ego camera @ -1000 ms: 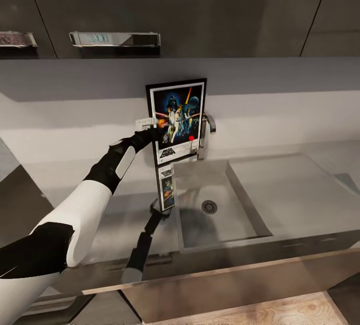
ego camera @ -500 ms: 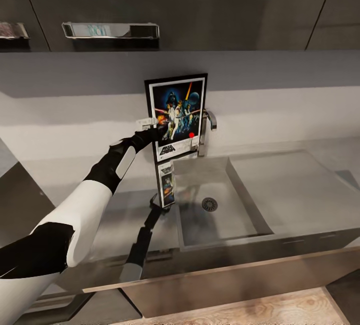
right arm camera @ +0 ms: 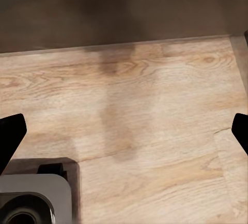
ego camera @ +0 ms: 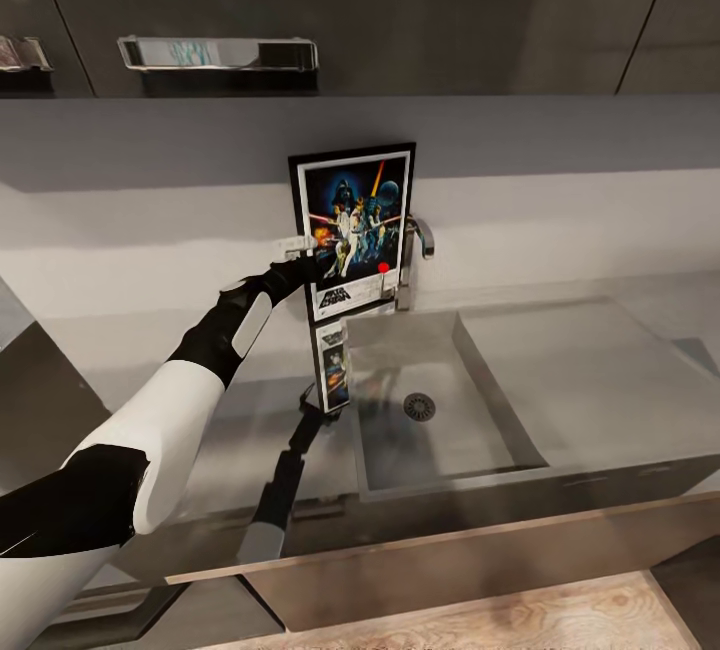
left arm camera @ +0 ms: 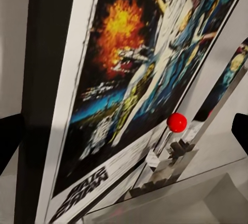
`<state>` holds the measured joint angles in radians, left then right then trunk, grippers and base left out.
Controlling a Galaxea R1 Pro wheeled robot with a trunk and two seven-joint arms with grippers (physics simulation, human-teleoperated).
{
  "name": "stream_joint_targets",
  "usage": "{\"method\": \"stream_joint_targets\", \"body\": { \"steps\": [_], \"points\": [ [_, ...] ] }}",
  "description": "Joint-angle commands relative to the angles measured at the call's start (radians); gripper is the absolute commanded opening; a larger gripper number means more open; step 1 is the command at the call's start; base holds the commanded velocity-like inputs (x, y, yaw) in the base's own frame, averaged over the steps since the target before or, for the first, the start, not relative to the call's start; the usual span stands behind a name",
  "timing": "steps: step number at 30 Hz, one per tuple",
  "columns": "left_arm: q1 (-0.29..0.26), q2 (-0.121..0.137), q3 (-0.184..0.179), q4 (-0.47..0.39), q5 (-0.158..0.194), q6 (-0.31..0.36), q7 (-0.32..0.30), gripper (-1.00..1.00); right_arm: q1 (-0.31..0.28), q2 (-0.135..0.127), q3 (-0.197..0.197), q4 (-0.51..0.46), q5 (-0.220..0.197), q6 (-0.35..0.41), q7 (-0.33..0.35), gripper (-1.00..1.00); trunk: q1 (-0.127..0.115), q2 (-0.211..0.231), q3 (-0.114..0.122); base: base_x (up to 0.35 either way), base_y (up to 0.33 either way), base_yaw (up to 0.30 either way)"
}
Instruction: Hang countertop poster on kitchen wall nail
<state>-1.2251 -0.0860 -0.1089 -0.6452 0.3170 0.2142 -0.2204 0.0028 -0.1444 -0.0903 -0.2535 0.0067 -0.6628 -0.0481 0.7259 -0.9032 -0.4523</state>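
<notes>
Reaching for framed poster on glossy counter.

Nearest, over pale wood-plank floor (right arm camera: pixel 144 125), right gripper (right arm camera: pixel 124 131) spread wide, holding nothing. Further out, past long glossy grey-brown counter (ego camera: pixel 600 370) with inset rectangular sink (ego camera: pixel 440 410), left gripper (ego camera: pixel 300 252) spread wide at left edge of black-framed, white-bordered rectangular Star Wars poster (ego camera: pixel 355 230), standing upright on counter, just in front of chrome tap (ego camera: pixel 415 260) with small red knob (left arm camera: pixel 176 122), mirror image below in counter surface. Beyond, pale grey wall (ego camera: pixel 560 200) under dark upper cabinets (ego camera: pixel 400 0); no nail discernible. Best done by first closing left gripper on frame, keeping frame vertical, raising clear of tap before any sideways travel, then searching wall for nail; likely risk: frame pivoting in one-sided grasp.
</notes>
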Motion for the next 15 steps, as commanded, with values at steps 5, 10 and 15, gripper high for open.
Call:
{"method": "stream_joint_targets", "body": {
  "steps": [5,10,15],
  "points": [
    [-0.001,0.0,-0.002,-0.002,0.01,0.007,0.0,1.0,0.0,0.0,-0.002,-0.001,0.001,-0.001,-0.001,1.0,0.0,-0.001,-0.008,0.0,0.0,0.0],
    [-0.001,0.0,-0.003,-0.003,0.01,0.009,0.029,1.0,0.0,0.0,-0.002,-0.001,0.001,-0.001,-0.001,1.0,0.0,-0.001,-0.015,0.0,0.0,0.0],
    [-0.001,0.0,-0.003,-0.006,0.01,0.031,0.042,1.0,0.0,0.0,-0.002,-0.001,0.002,-0.001,-0.001,1.0,0.0,-0.001,-0.019,0.0,0.0,0.0]
  ]
}}
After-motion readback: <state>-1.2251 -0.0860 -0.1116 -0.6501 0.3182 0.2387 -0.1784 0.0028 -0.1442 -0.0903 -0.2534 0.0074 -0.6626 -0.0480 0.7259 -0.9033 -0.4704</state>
